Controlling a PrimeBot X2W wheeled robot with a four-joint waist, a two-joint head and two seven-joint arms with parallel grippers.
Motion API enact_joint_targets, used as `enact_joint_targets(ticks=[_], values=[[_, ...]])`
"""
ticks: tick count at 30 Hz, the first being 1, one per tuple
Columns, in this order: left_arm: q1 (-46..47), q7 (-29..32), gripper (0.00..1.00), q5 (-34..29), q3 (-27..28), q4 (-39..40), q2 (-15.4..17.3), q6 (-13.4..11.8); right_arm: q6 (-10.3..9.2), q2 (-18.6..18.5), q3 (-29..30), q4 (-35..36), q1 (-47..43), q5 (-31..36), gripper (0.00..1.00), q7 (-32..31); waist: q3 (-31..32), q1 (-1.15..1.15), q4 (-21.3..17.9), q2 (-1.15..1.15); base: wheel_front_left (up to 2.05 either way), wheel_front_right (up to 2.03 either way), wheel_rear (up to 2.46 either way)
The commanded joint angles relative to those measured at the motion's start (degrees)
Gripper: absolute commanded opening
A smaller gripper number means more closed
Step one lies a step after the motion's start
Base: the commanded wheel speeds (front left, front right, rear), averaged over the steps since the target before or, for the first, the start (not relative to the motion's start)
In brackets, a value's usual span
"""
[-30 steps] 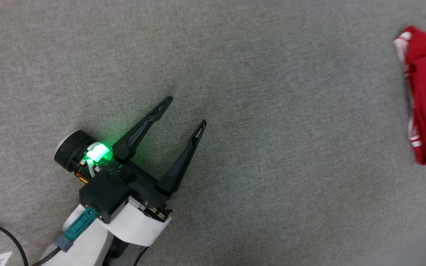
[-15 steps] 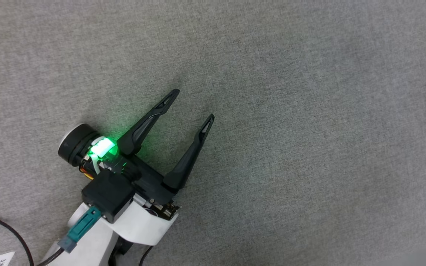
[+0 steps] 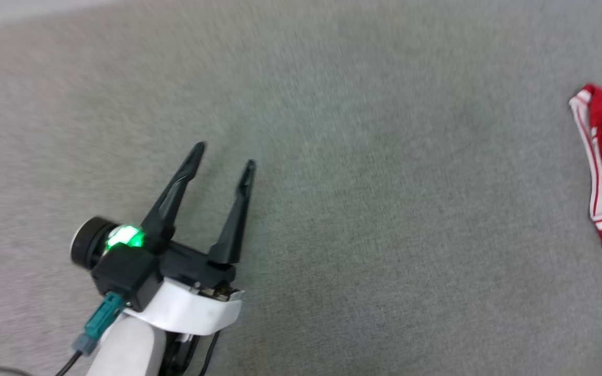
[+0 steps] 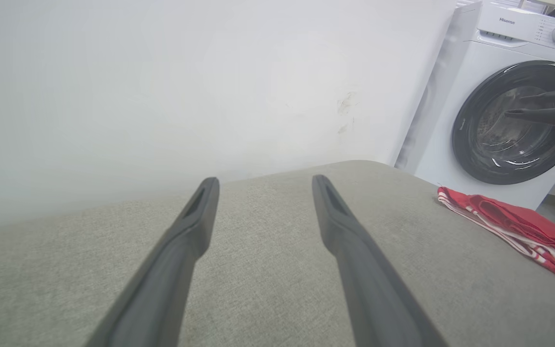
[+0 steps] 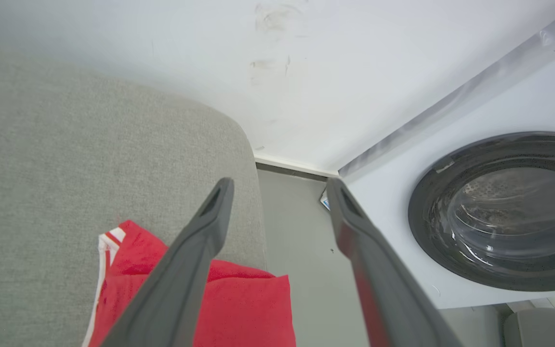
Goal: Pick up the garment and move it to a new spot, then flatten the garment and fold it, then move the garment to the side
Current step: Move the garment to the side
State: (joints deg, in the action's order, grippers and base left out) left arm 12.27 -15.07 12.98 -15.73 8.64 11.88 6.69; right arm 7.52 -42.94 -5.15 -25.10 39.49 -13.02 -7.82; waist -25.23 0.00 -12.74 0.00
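A home laundry corner — a front-loading washing machine (image 4: 494, 140) (Hisense badge) beside a grey upholstered surface (image 3: 384, 209), with a plain white wall (image 4: 162, 86)

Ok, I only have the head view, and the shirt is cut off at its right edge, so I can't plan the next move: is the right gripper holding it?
Observer: No. In the right wrist view the right gripper is open above the garment, holding nothing.
Operator: Is the garment folded?
Observer: Yes. The left wrist view shows it lying folded near the edge of the grey padded surface.
Operator: What is past that edge?
Observer: A washing machine, its round door facing the garment.
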Motion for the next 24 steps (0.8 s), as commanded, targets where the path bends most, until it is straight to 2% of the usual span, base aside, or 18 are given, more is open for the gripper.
enact_joint_targets(ticks=[1, 6, 16, 21, 24], values=[[-1.16, -0.11, 1.0, -0.08, 0.94, 0.17, -0.56, 0.01, -0.07, 0.97, 0.88, 1.18, -1.52, -0.86, 1.0, 0.49, 5.55, 0.0, 2.7, 0.0, 0.0, 0.0, 0.0], [-4.83, -0.11, 1.0, -1.27, 6.2, 0.57, -2.93, -0.73, -0.06, 6.71, 3.13, 10.24, -6.25, -3.51, 1.0, 2.02, 11.08, 0.0, 5.5, 0.0, 0.0, 0.0, 0.0], [-11.42, -0.12, 1.0, -3.02, 11.14, -3.77, -5.89, -1.58, -0.05, 22.85, 6.61, 27.33, -23.49, -4.73, 1.0, 7.98, 18.87, 0.0, 10.0, 0.0, 0.0, 0.0, 0.0], [-14.04, -0.12, 1.0, -4.77, 11.54, -5.71, -6.48, -1.48, -0.05, 30.08, 6.94, 29.92, -31.23, -3.69, 1.0, 10.02, 21.23, 0.0, 11.17, 0.0, 0.0, 0.0, 0.0], [-15.11, -0.12, 1.0, -4.91, 11.94, -6.67, -6.94, -1.5, -0.04, 32.73, 6.77, 29.73, -34.67, -3.4, 1.0, 11.71, 22.35, 0.0, 11.68, 0.0, 0.0, 0.0, 0.0]])
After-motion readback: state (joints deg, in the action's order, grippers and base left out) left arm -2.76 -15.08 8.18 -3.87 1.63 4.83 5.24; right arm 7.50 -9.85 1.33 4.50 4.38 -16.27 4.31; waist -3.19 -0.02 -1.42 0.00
